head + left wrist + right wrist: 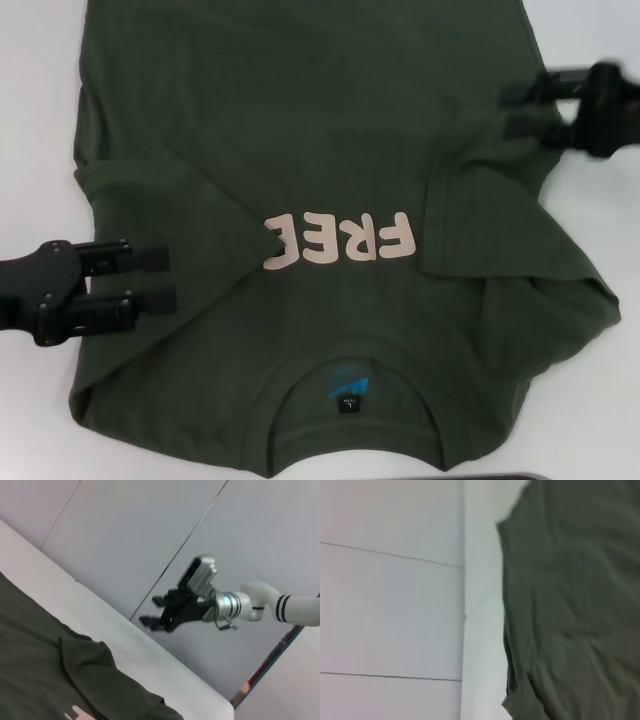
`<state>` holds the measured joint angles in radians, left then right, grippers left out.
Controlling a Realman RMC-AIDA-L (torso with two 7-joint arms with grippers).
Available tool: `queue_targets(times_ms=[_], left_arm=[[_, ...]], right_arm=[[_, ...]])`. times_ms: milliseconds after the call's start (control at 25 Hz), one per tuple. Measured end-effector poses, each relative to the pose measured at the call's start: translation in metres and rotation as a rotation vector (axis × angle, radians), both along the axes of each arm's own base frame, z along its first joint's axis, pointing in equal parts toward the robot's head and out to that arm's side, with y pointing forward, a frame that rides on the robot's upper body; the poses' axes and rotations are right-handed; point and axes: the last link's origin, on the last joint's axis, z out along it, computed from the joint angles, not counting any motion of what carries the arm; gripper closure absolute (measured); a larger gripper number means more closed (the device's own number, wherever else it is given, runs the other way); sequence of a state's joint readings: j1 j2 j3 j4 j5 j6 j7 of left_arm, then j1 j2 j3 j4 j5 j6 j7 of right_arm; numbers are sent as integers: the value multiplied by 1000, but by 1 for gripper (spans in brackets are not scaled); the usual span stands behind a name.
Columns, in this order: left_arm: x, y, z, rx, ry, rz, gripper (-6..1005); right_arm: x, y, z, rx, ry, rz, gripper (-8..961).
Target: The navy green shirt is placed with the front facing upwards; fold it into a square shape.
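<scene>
Your dark olive-green cotton T-shirt [330, 150] lies flat on the white table [40, 120], pink "FREE" lettering [340, 240] up, both sleeves folded inward, left gripper [160, 278] released over its left edge, right gripper [515, 108] released at its right edge.

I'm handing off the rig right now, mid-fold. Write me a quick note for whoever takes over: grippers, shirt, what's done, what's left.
Left gripper: open, empty, over the shirt's left edge beside the folded-in sleeve.
Right gripper: open, empty, at the shirt's right edge, farther from the robot.
Navy green shirt: front up on the white table, collar toward the robot, "FREE" lettering showing.
Done: both sleeves are folded in over the chest; the right one lies rumpled.
Left: the body is not yet folded; bring hem and collar ends together to make the square, smoothing the right side first.
</scene>
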<state>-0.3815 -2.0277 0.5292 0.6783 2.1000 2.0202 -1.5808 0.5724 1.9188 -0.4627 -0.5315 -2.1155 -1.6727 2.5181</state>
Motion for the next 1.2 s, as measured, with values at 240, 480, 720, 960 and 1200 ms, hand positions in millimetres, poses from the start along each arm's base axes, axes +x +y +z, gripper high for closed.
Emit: queue_targets(times_ms=[240,480,720,960,1200], left_arm=[[9,6,-4,-214,14,144,341],[29,17,-15,-446,-6,348,342],[60,28,-49,-589,-20,450,342],[72,35,-63,-621,11,470,342],[65,36,-58,-599,-7,503,444]], right_arm=[[6,8,56,84,-124,57,455],[16,9,79,157,-234,57,455],[23,13,83,180,-325,58,454],[18,18,79,181,-326,69,454],[15,18,72,149,-335,83,455]])
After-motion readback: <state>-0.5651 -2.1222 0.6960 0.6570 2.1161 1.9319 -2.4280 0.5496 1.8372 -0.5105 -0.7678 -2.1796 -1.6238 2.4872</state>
